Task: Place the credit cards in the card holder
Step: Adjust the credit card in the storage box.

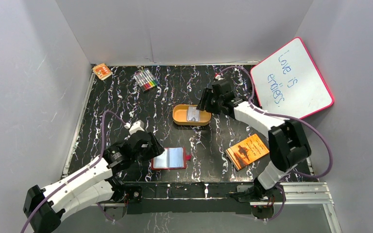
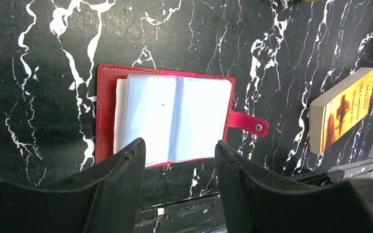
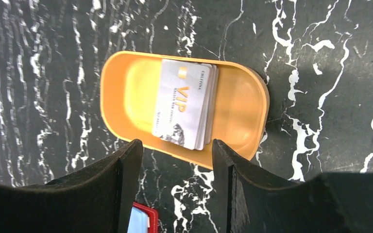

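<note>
Nearest the arm bases, the small dark red leather-like folding card holder [image 1: 169, 158] [image 2: 175, 116] is lying open and flat on the black white-veined marble-patterned table [image 1: 126, 107]. Its pale greyish clear pockets are facing up, and its closing tab [image 2: 247, 124] is sticking out to the right side in the left wrist view. The left gripper [image 1: 148, 148] [image 2: 179, 145] is hovering at the holder's left edge. Its two black fingers [image 2: 126, 165] are spread apart and gripping nothing, and the wrist view is showing the holder's pages between them. To the right of the holder and apart from it, a thick orange paperback book with a dark cover picture [image 1: 247, 151] [image 2: 342, 111] is lying flat, at an angle.

Farther back, near the middle of the table, a shallow orange oval tin [image 1: 179, 116] [image 3: 126, 92] is sitting upright. The thin pale grey-white plastic credit cards [image 1: 193, 114] [image 3: 184, 104] are resting inside it in a small stack, the top one printed "VIP". The right gripper [image 1: 205, 102] [image 3: 172, 143] is hanging above the tin's right part. Its fingers [image 3: 121, 174] are parted and empty, framing the cards in the wrist view without touching them. A corner of the card holder [image 3: 141, 218] is showing at the bottom of that view.

At the far edge, a bundle of coloured markers [image 1: 146, 79] and a small orange box [image 1: 102, 71] are lying on the table. A pink-framed whiteboard with blue handwriting [image 1: 291, 77] is leaning against the right wall.
</note>
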